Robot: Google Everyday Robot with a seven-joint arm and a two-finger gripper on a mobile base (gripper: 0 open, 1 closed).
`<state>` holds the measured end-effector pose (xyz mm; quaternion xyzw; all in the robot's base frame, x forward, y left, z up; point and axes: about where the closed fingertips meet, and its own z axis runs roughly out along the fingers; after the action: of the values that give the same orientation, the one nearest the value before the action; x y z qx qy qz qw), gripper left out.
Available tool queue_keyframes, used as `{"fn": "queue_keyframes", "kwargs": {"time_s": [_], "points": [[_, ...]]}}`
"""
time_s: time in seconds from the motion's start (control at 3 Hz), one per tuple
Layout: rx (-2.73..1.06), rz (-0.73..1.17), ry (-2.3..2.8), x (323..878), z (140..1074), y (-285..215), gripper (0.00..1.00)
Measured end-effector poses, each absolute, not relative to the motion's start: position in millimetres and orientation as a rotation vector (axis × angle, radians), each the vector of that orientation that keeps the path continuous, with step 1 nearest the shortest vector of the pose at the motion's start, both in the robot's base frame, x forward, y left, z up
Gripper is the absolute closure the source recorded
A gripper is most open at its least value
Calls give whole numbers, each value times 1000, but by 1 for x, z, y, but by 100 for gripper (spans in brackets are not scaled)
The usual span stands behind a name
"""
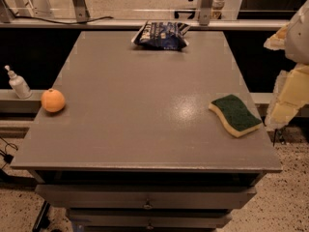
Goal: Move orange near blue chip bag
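**While the orange waits at the left edge, the bag lies at the back**

Though the bag (161, 35) has white letters and marks on it, they are too small to read. No other thing here has words on it that I can read.

There is one orange (53, 100), one bag, one sponge (235, 115) and one bottle (18, 83). Below the top of the table (145, 144) there are two drawers (145, 197), each with a little knob.

The orange is small, round and bright, with a dull skin. It sits on the table, right at the left edge, about halfway back. The bag is dark blue, shiny and crinkled, and much wider than the orange. It lies flat at the far edge of the table, near the middle. The orange and the bag are well apart.

The sponge is green on top and yellow below. It lies near the right edge, well apart from the orange and the bag. The bottle is white, has a pump on top and stands on a ledge just left of the orange, off the table.

The gripper (287, 93) is pale yellow and hangs past the right side of the table, just beside the sponge but not touching it. I cannot tell how wide it is.
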<state>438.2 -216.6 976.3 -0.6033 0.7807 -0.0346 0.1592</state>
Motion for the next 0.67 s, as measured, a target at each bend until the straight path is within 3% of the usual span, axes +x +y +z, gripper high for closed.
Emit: {"fn": "queue_keyframes", "kwargs": {"time_s": [0.67], "points": [[-1741,-66,2177,443,971,-193,0]]}}
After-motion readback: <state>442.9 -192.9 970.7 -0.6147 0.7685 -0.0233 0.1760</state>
